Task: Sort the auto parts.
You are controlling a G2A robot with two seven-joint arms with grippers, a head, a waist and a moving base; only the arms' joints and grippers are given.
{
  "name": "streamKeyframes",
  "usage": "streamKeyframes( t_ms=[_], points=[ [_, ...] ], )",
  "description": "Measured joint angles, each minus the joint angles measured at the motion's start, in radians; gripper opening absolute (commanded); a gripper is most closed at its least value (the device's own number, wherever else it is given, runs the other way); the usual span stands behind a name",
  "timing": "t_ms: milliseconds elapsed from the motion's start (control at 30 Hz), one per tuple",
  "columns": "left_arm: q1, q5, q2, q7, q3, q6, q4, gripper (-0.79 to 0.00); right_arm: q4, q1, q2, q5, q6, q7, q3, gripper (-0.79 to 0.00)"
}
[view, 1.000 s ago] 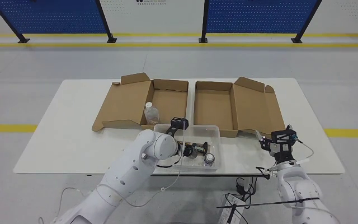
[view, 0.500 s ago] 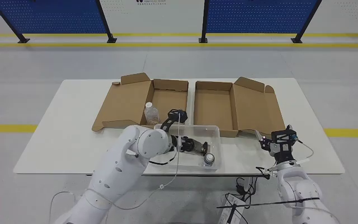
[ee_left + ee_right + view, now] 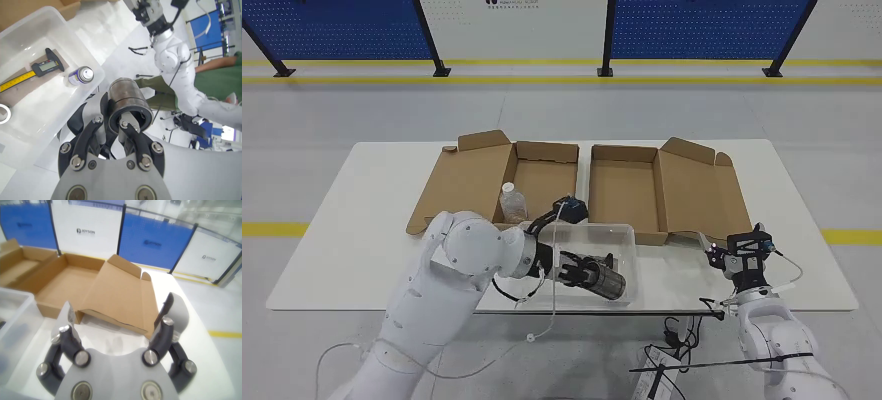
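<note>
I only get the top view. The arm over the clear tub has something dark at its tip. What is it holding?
Observer: A hollow metal cylinder. The left tool pinches its wall, with one finger inside the bore and one outside.
Operator: What is left in the tub?
Observer: In the clear tub, a digital caliper with a yellow scale lies flat, and a small can sits near the corner.
Operator: And the other arm?
Observer: The right tool is open and holds nothing. It hangs above the table beside the cardboard box.
</note>
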State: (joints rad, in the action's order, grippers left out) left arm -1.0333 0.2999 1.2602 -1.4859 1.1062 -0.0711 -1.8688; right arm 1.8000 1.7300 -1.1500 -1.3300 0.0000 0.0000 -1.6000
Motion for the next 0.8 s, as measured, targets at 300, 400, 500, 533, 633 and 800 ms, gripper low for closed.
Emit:
streamKeyframes(
  t_ms=[300,400,500,533,633,800],
  points=[
    [-0.005,-0.206,-0.027,-0.05,-0.03,0.117,-0.03,-0.785,0.0,0.0,0.0,0.0,0.0,0.0,0.0,0.0],
    [0.008,-0.213,-0.047,-0.05,-0.073,0.14,-0.032,-0.785,0.0,0.0,0.0,0.0,0.0,0.0,0.0,0.0],
    [0.022,-0.246,-0.066,-0.05,-0.093,0.147,-0.032,-0.785,0.0,0.0,0.0,0.0,0.0,0.0,0.0,0.0],
    [0.026,-0.252,-0.072,-0.05,-0.096,0.147,-0.031,-0.785,0.0,0.0,0.0,0.0,0.0,0.0,0.0,0.0],
    [0.037,-0.254,-0.087,-0.05,-0.107,0.147,-0.026,-0.785,0.0,0.0,0.0,0.0,0.0,0.0,0.0,0.0],
    [0.049,-0.267,-0.104,-0.05,-0.118,0.146,-0.017,-0.785,0.0,0.0,0.0,0.0,0.0,0.0,0.0,0.0]
  ],
)
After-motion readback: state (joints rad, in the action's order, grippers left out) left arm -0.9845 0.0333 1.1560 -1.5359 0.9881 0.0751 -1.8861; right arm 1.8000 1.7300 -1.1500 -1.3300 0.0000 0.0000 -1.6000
